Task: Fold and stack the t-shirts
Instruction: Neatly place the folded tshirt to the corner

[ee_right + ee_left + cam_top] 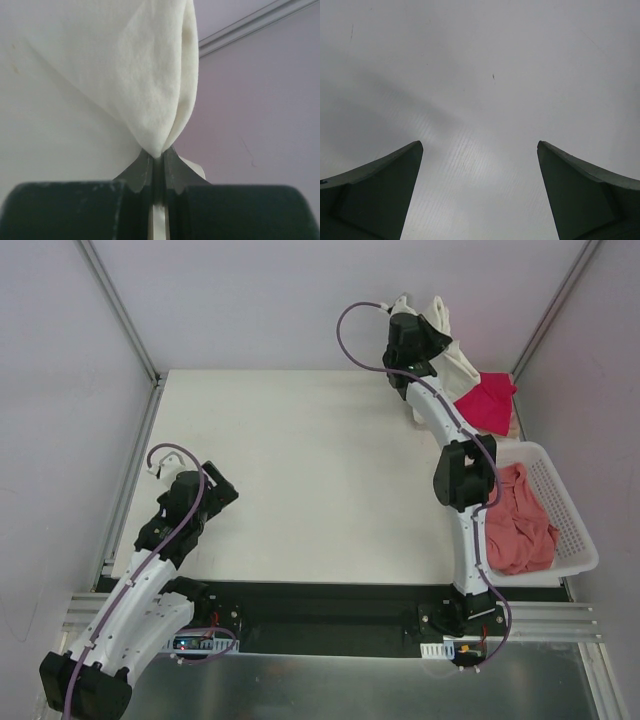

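The right hand is pinched tight on a fold of the cream t-shirt, holding it at the far right corner of the counter (the cloth fans out from the fingertips). The left hand gapes wide at the counter's left side and holds nothing. The magenta-red t-shirt lies beside the cream one, and the salmon-pink t-shirt sits in the basket.

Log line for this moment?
left gripper open; right gripper shut on cream t-shirt; salmon t-shirt in basket; magenta t-shirt beyond basket
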`<state>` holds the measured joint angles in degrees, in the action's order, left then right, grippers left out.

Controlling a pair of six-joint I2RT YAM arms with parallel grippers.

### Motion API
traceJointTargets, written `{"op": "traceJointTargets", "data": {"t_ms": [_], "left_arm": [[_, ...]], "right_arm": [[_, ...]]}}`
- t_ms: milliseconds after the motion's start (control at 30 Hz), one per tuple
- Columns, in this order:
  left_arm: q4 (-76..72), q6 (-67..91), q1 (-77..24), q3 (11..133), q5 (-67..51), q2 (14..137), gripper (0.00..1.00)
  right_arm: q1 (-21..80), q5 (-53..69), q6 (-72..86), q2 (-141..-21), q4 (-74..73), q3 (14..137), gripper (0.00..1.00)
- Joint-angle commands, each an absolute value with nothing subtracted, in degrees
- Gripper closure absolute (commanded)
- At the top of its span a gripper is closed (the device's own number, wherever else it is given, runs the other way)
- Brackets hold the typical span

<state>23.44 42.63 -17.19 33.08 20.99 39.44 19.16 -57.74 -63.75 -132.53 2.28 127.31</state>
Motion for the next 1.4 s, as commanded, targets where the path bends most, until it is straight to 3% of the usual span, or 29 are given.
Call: {"op": "traceJointTargets", "data": {"t_ms": [0, 733, 1133, 1200, 1233, 1300, 1367], "left_arm": [[24.43, 43.5, -16.96, 34.8, 22.59, 38.94, 0.01], [24.43, 44.47, -16.96, 35.95, 23.03, 43.06, 0.01], [24.43, 45.26, -16.96, 38.32, 21.36, 48.86, 0.01], [24.43, 45.53, -17.05, 38.76, 21.01, 49.83, 0.01], [24.52, 45.7, -16.96, 38.93, 20.74, 50.09, 0.01], [24.43, 45.79, -16.96, 39.29, 20.39, 51.15, 0.01], [24.43, 45.62, -16.96, 39.9, 19.34, 52.12, 0.01]], "right_arm": [[19.07, -57.83, -61.53, -122.44, 5.01, 132.63, 0.99], [11.08, -54.85, -54.5, -128.23, 0.53, 133.33, 0.99], [2.38, -44.57, -37.46, -134.74, -10.72, 133.68, 0.94], [1.59, -41.94, -36.22, -135.09, -11.51, 133.59, 0.85], [0.8, -41.05, -35.6, -135.26, -11.86, 133.59, 0.72], [0.27, -40.17, -34.9, -135.96, -12.22, 133.77, 0.62], [0.17, -40.17, -33.06, -136.67, -13.0, 134.99, 0.45]]}}
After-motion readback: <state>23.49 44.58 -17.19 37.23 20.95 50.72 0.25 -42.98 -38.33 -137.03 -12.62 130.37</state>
